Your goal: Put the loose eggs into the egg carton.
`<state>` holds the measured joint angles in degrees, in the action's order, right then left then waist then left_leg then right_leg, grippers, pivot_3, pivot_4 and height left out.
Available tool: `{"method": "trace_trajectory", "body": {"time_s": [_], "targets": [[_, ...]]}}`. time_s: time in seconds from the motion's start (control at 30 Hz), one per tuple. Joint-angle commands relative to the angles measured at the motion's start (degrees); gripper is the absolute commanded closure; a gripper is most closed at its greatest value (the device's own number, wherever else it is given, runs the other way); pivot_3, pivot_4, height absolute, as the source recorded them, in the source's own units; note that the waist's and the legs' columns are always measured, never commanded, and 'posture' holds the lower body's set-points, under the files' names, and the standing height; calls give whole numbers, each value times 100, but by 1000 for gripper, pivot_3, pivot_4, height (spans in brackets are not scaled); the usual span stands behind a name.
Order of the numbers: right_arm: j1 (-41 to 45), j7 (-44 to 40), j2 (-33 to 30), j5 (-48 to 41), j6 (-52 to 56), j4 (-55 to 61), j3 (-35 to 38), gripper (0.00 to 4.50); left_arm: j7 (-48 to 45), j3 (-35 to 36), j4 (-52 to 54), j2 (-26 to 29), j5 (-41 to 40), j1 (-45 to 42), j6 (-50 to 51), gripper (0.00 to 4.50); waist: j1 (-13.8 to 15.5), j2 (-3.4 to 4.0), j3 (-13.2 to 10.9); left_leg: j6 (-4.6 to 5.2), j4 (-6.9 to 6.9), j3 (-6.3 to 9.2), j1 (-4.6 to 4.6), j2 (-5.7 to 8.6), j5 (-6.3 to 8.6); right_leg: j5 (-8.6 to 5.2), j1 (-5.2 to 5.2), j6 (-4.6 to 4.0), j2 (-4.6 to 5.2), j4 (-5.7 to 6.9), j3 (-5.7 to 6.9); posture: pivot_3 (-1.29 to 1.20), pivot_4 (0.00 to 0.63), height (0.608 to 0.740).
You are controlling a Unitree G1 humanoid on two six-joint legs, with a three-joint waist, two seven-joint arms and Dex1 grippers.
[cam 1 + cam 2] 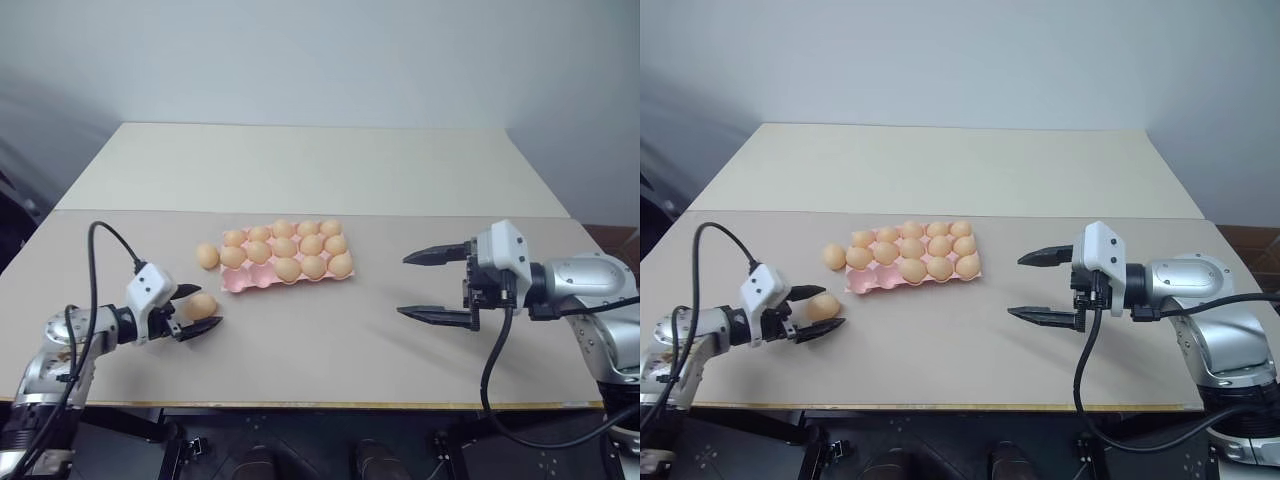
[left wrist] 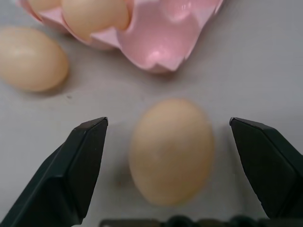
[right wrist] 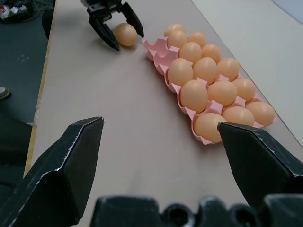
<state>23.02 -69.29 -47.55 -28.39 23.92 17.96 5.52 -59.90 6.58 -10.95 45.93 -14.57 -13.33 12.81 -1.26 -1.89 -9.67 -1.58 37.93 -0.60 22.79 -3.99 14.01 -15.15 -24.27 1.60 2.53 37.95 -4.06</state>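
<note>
The left gripper (image 1: 197, 307) sits low over the tabletop (image 1: 330, 340) at the near left, forearm reaching forward and inward, its jaws spread with a gap on each side of the egg (image 1: 201, 305) between them. The right gripper (image 1: 428, 286) hangs higher at the right, wrist bent so it points across toward the left, jaws wide apart, one above the other, holding nothing.

Robot test space, lab-like. Two plain beige tables (image 1: 330, 170) pushed together edge to edge, bare grey-white wall (image 1: 320, 60) behind, no home or kitchen fittings. Tabletop carries nothing but staged props: pink egg carton (image 1: 240, 282), tan eggs (image 1: 207, 256). Dark floor (image 3: 21, 56) beneath, black cables (image 1: 95, 300) trailing off robot arms.
</note>
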Motion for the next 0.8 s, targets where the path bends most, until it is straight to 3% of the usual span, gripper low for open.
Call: {"method": "trace_trajectory", "body": {"time_s": [0.03,0.17,0.47,0.8], "targets": [[-11,152,-69,-180,11,244,236,0,58,14,-11,48,68,-132,-98,1142,17,0,0,0,1,0,-1,0,0,0,1,0,0,1,0,0,150,740],[-26,259,-69,-193,19,265,235,0,-31,161,165,102,-163,-291,65,2474,42,0,0,0,4,1,-5,0,0,0,6,0,0,3,1,0,150,740],[-108,419,-62,-224,-29,350,191,0,-734,377,1005,190,-1229,-863,620,2474,45,0,0,0,9,6,1,0,0,0,6,1,1,3,5,0,150,740],[-174,836,-94,-119,33,711,163,0,-342,-896,-501,-755,-6,-2250,-33,2474,39,0,0,1,29,13,14,4,0,0,4,2,-1,2,7,0,150,740]]}}
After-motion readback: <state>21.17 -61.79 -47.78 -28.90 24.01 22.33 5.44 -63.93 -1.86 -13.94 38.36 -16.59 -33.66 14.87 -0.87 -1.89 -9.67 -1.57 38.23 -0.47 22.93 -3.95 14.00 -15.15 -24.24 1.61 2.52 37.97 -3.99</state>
